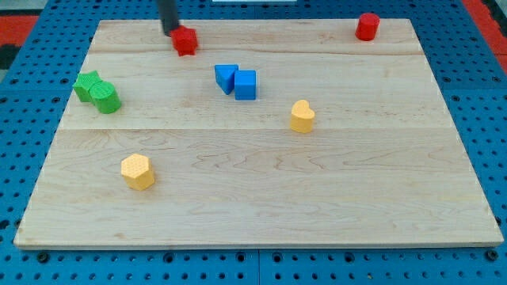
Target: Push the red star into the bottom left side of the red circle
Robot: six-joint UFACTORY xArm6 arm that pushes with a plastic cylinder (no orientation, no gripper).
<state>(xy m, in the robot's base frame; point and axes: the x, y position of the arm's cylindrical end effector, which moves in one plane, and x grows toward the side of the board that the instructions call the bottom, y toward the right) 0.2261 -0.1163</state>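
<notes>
My tip is seen touching the red star at its ten o'clock; the red circle is placed far off at three o'clock. No pincer is seen.

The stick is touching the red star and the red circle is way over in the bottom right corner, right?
Not quite. My tip is at the red star, on its upper left, but the red circle sits in the top right corner of the board, not the bottom right. The camera view shows it.
</notes>
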